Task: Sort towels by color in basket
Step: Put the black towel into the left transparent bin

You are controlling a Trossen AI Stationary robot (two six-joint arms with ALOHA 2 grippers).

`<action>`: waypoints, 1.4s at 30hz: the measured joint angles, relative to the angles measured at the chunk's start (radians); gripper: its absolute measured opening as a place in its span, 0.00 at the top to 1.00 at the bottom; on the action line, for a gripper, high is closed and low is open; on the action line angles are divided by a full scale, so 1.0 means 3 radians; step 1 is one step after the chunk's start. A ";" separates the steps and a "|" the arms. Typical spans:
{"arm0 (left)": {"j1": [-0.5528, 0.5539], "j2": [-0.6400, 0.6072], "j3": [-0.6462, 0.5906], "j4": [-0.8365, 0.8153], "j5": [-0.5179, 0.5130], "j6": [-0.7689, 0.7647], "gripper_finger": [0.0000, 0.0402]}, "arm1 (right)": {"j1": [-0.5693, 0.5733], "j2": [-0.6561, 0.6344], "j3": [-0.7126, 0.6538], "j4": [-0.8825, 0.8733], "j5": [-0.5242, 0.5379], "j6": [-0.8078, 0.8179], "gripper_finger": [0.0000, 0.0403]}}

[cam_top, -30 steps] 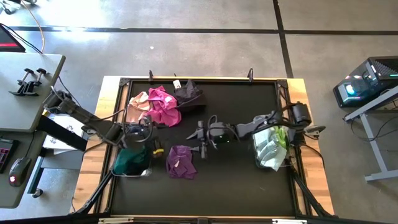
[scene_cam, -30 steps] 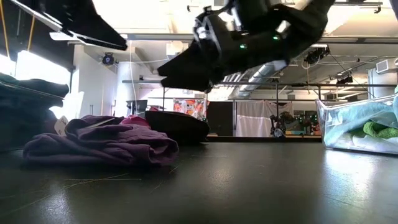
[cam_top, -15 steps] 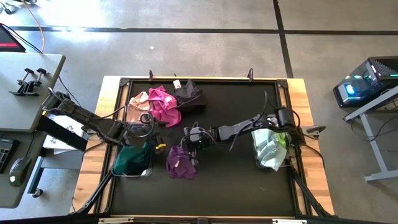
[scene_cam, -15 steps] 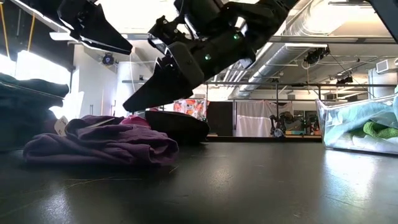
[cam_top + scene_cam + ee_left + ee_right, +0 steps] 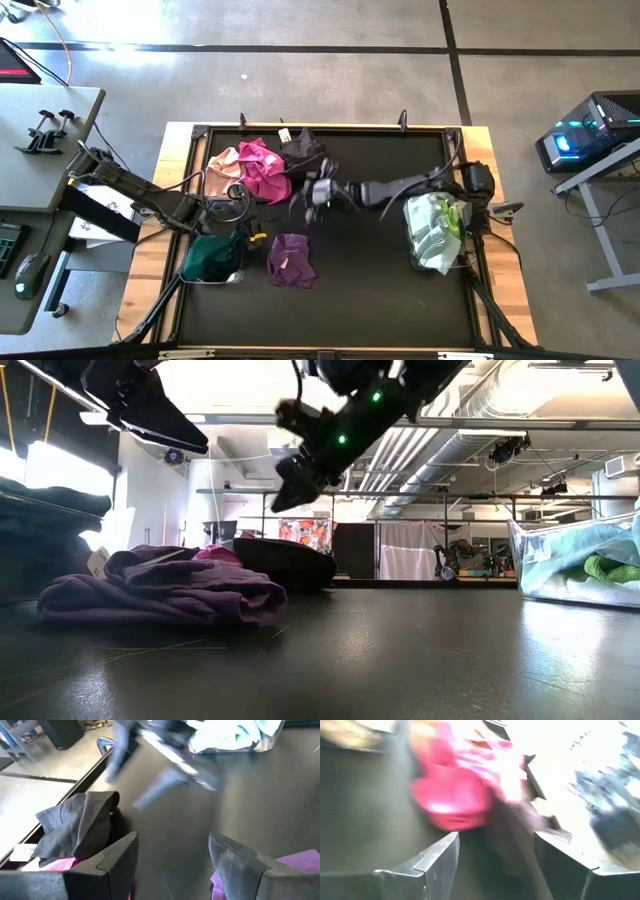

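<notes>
Loose towels lie on the black mat: a pale pink one [image 5: 222, 163], a magenta one [image 5: 262, 168] and a black one [image 5: 304, 150] near the far edge, and a purple one [image 5: 291, 260] nearer. Dark green towels [image 5: 210, 258] fill a bin at the left. White, lime and mint towels [image 5: 436, 232] fill the clear basket at the right. My right gripper [image 5: 303, 197] is open and empty, hovering above the mat just near of the black towel [image 5: 515, 837] and magenta towel [image 5: 452, 795]. My left gripper [image 5: 238, 203] hangs open and empty between the magenta and green towels.
The clear basket [image 5: 575, 565] stands by the table's right edge and the green bin by the left. A black frame [image 5: 320, 127] rims the mat. Bare mat [image 5: 370, 290] lies near of and to the right of the purple towel [image 5: 160, 595].
My right gripper swung from the mat's middle leftward and down over the purple towel, then rose and moved toward the far edge, ending by the black and magenta towels. It stayed open and took nothing. The towels have not moved.
</notes>
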 joint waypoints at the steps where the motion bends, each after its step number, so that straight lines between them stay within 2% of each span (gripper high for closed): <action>1: 0.0000 0.0005 0.0000 -0.0011 0.0001 -0.0014 0.43 | -0.0095 0.0011 0.0000 0.0004 -0.0037 0.0045 0.37; 4: 0.0000 0.0008 0.0000 -0.0032 0.0010 -0.0017 0.43 | -0.0420 0.0129 0.0001 0.0006 -0.0472 0.0276 0.37; 7: 0.0000 0.0022 0.0000 -0.0036 0.0012 -0.0018 0.43 | -0.0690 0.0268 -0.0009 0.0070 -0.0561 0.0363 0.37; 11: 0.0000 0.0042 0.0000 -0.0036 0.0015 -0.0018 0.43 | -0.0947 0.0418 0.0003 0.0241 -0.0989 0.0377 0.38; 16: 0.0000 0.0041 0.0000 -0.0055 0.0016 -0.0182 0.43 | -0.1043 0.0550 -0.0006 0.0232 -0.1098 0.0375 0.52; 21: -0.0003 0.0041 -0.0065 -0.0001 0.0024 -0.0368 0.43 | -0.1026 0.0598 -0.0002 0.0143 -0.1325 0.0455 0.77; 24: -0.0043 0.0041 -0.0147 0.0022 0.0020 -0.0461 0.43 | -0.0948 0.0590 -0.0001 0.0097 -0.1300 0.0479 0.94; 25: -0.0069 0.0041 -0.0161 0.0006 0.0021 -0.0459 0.43 | -0.0909 0.0577 -0.0001 0.0046 -0.1279 0.0503 0.97; 32: -0.0304 0.0048 -0.0170 -0.0015 -0.0226 -0.0232 0.43 | -0.0460 0.0384 -0.0013 -0.0389 -0.1144 0.0541 0.98; 34: -0.0358 0.0076 -0.0170 0.0006 -0.0356 -0.0148 0.43 | -0.0310 0.0317 -0.0156 -0.0327 -0.1134 0.0559 0.99; 38: -0.0420 0.0211 -0.0170 0.0075 -0.0532 -0.0063 0.43 | -0.0044 0.0120 -0.0703 0.0338 -0.0992 0.0891 0.98; 42: -0.0439 0.0463 -0.0172 0.0310 -0.0632 0.0149 0.43 | 0.0185 0.0039 -0.1398 0.2046 -0.0982 0.1094 0.99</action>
